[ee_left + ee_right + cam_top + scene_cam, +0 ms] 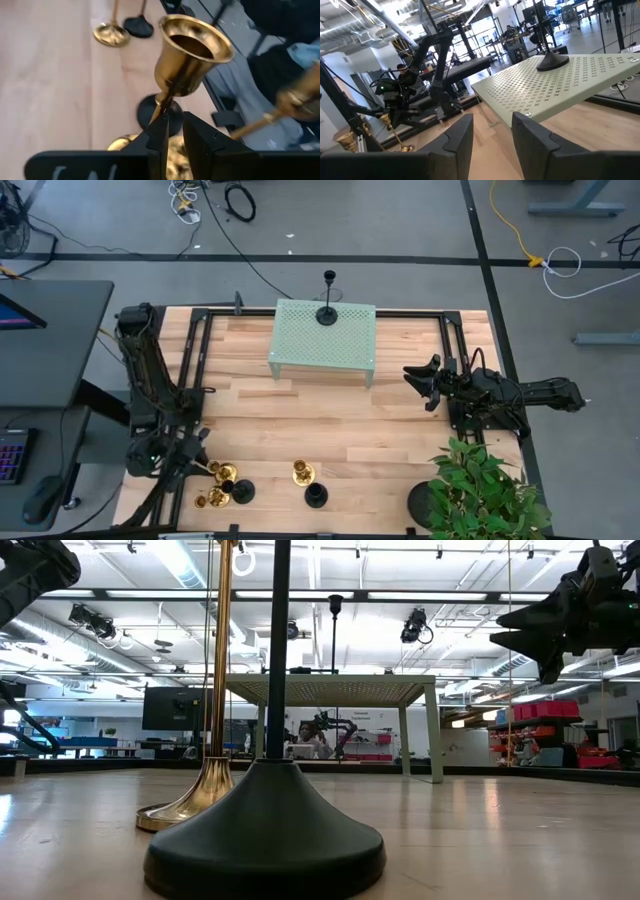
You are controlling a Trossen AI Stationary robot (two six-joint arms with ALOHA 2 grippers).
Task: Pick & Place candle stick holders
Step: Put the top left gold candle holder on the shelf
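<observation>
My left gripper [205, 465] [172, 132] is at the table's near left corner, shut on a brass candlestick holder [192, 55] [225, 473]. Close by stand a black holder [242, 491] [150, 110] and another brass one [213, 498]. A brass holder [302, 473] [190, 805] and a black one [316, 496] [265, 830] stand on their bases at the near middle. One black holder [327, 315] stands on the green perforated stand [322, 335]. My right gripper [425, 385] [492, 132] is open and empty, in the air right of the stand. My left gripper pinches the brass holder's thin stem [161, 106] just below its cup between its two fingers. The fingers lie across the stem. The cup stands above the fingers, a little tilted. The fingers hide the base, so I cannot tell whether it is on the table.
A leafy plant [485, 485] in a black pot [425, 505] stands at the near right corner. A black metal frame [200, 340] runs around the wooden table. Bare wood lies between the green stand and the near holders.
</observation>
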